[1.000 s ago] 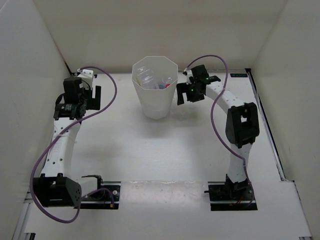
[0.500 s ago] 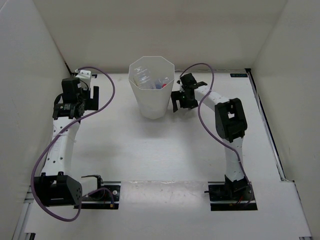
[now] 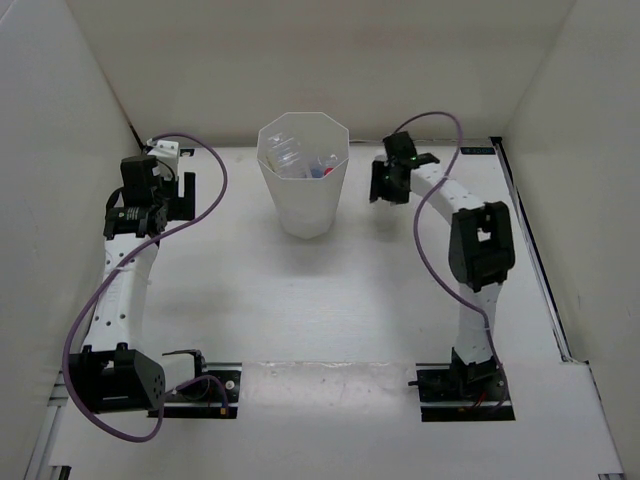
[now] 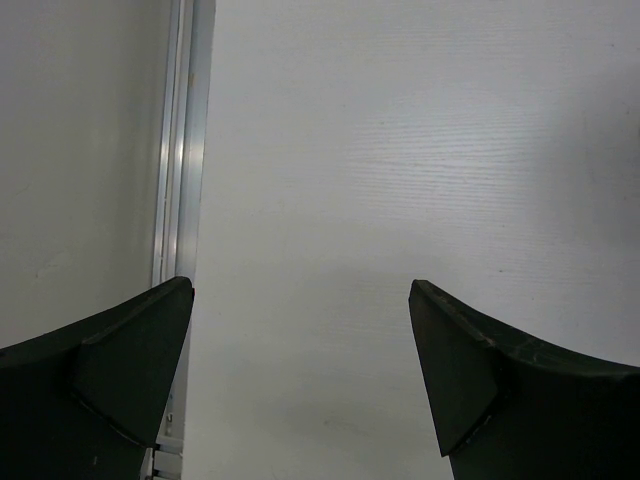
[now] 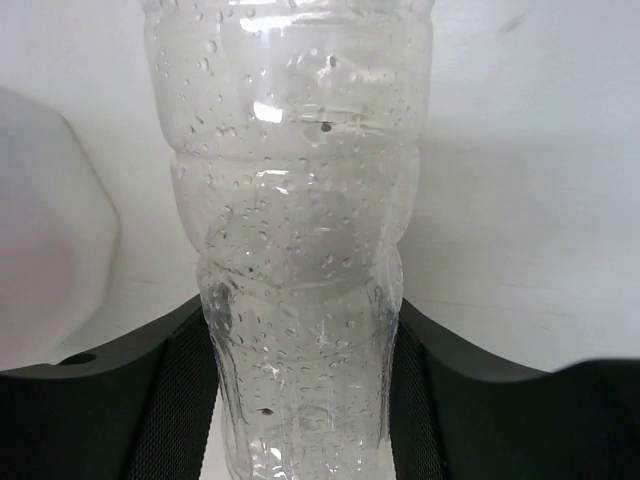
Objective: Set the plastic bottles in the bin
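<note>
- My right gripper (image 5: pixel 300 345) is now clamping a plain clear plastic bottle (image 5: pixel 295 220); a second ago its jaws were standing wide apart, so this grasp is only just being made
- I am gripping the bottle low on its ribbed, droplet-speckled body, just to the right of the bin (image 3: pixel 305 205), not over it
- I am also sitting further from the bin wall than half a second ago
- The other bottles (image 3: pixel 300 160) are already lying inside the bin, so I am judging that lifting this one over the rim is coming next
- My left gripper (image 4: pixel 300 370) is hanging wide apart over bare table (image 4: pixel 400 150), holding nothing
</note>
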Controlling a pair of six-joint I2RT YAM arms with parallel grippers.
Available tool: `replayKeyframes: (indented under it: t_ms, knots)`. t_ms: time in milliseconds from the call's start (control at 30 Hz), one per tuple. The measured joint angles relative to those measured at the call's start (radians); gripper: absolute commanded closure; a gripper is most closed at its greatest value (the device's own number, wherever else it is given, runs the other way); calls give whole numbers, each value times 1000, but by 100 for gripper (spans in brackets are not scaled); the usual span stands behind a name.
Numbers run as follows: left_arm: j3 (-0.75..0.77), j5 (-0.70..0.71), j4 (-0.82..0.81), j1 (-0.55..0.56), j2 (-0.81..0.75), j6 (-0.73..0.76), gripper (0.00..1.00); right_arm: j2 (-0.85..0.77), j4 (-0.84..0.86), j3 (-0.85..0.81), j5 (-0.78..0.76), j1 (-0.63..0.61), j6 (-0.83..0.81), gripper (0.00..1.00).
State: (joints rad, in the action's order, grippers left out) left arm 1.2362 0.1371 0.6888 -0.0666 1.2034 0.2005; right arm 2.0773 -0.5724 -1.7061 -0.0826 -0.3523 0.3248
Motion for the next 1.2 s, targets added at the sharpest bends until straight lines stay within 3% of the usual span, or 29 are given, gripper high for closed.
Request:
replayKeyframes:
  t_ms: [167, 367, 567, 767, 900, 1033, 1200]
  knots:
    - [0, -7, 1, -2, 0, -7, 0, -210, 78, -60, -70, 34, 32, 73]
    - [0, -18, 7, -9, 0, -11, 0, -415, 359, -154, -131, -99, 2, 73]
    - [-44, -26, 11, -39, -24, -15, 0, -323, 471, -352, -80, -225, -54, 74]
    - [-70, -35, 16, -54, -49, -17, 0, -165, 439, -356, -85, -295, -71, 72]
    - [-72, -43, 14, -55, -62, -18, 0, -108, 370, -320, -118, -328, -73, 64]
    - [-78, -45, 15, -56, -70, -19, 0, -110, 336, -281, -161, -348, -75, 15]
    - [-78, -52, 14, -56, -71, -22, 0, -129, 325, -257, -182, -348, -72, 6]
